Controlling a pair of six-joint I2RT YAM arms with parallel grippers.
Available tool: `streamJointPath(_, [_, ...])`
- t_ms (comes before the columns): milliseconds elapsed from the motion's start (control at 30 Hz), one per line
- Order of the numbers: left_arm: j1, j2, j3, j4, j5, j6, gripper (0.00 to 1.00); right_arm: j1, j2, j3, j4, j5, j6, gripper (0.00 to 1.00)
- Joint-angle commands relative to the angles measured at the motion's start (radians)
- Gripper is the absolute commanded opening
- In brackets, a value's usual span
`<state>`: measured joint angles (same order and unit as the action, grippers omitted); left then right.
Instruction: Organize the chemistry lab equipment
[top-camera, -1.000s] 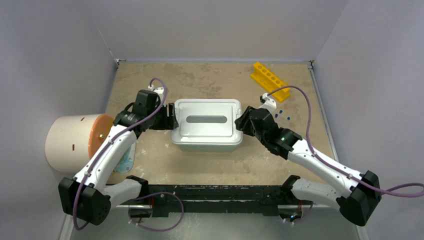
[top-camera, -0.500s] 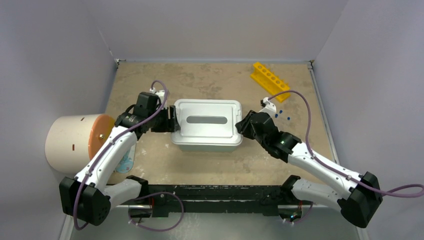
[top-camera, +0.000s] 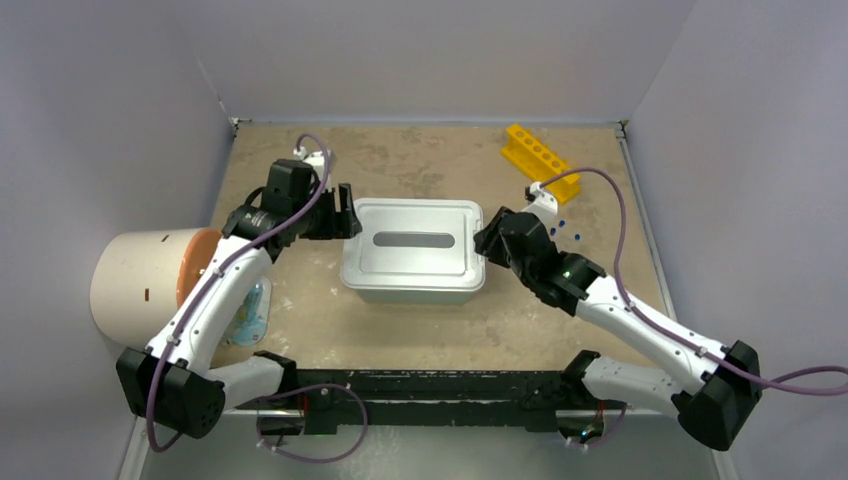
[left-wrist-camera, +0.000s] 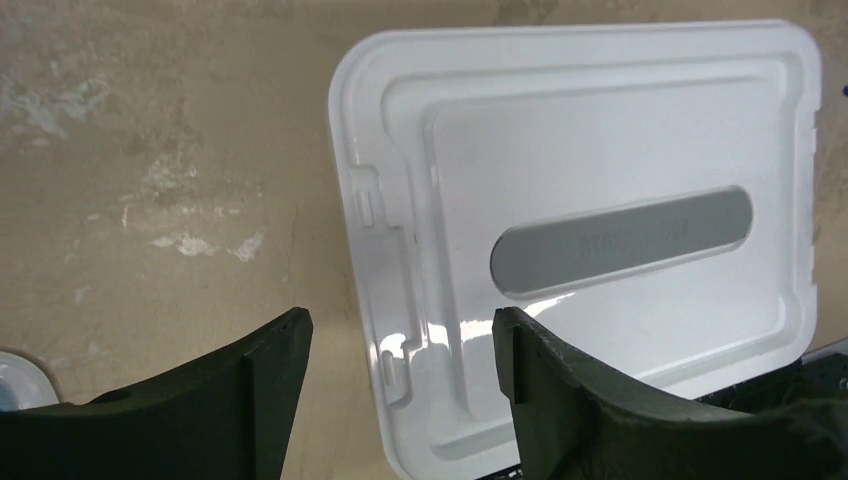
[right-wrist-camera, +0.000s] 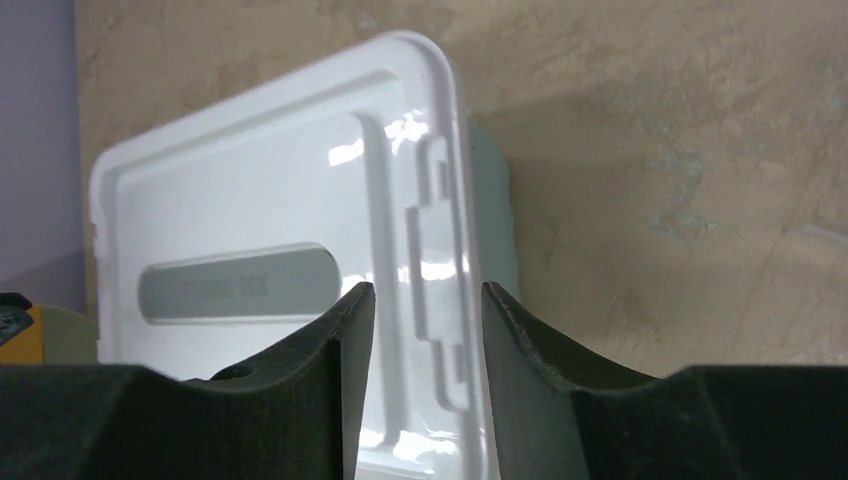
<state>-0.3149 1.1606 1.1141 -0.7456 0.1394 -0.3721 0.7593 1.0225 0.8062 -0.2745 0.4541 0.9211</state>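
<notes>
Tiny blue pieces (top-camera: 578, 232) right of tub lid (top-camera: 413, 240); embossed "STORAGE BOX".

Tub (top-camera: 410, 291) contents: hidden under the lid (top-camera: 440, 215).
Bottle (top-camera: 253, 312): mostly covered by the left arm (top-camera: 215, 295); only part shows.
Blue pieces (top-camera: 562, 223): too small to tell their shape.
Lid label (left-wrist-camera: 622, 238): lettering faint, reads "STORAGE BOX".
Lid's near end, right wrist view: behind the fingers (right-wrist-camera: 250, 405).
</notes>
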Motion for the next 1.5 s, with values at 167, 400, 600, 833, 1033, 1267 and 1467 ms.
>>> streamJointPath(167, [-0.001, 0.103, 0.161, 0.105, -0.018, 0.034, 0.59, -0.002, 0.186, 0.265, 0.12, 0.068, -0.197, 0.36])
streamJointPath(400, [-0.001, 0.201, 0.158, 0.173, 0.067, 0.021, 0.32, -0.037, 0.308, 0.284, 0.229, 0.004, -0.227, 0.0])
streamJointPath(600, [-0.001, 0.231, 0.105, 0.204, 0.073, 0.019, 0.17, -0.06, 0.363, 0.25, 0.27, -0.078, -0.219, 0.0])
streamJointPath(833, [-0.001, 0.242, 0.046, 0.213, 0.077, 0.016, 0.16, -0.064, 0.382, 0.175, 0.27, -0.102, -0.2, 0.0])
streamJointPath(1033, [-0.001, 0.246, 0.021, 0.212, 0.077, 0.018, 0.16, -0.065, 0.373, 0.116, 0.27, -0.108, -0.183, 0.0])
streamJointPath(1267, [-0.001, 0.232, 0.069, 0.21, 0.125, 0.016, 0.18, -0.066, 0.342, 0.176, 0.263, -0.116, -0.193, 0.0])
streamJointPath(1467, [-0.001, 0.178, 0.151, 0.205, 0.175, 0.019, 0.48, -0.067, 0.3, 0.262, 0.247, -0.126, -0.222, 0.31])
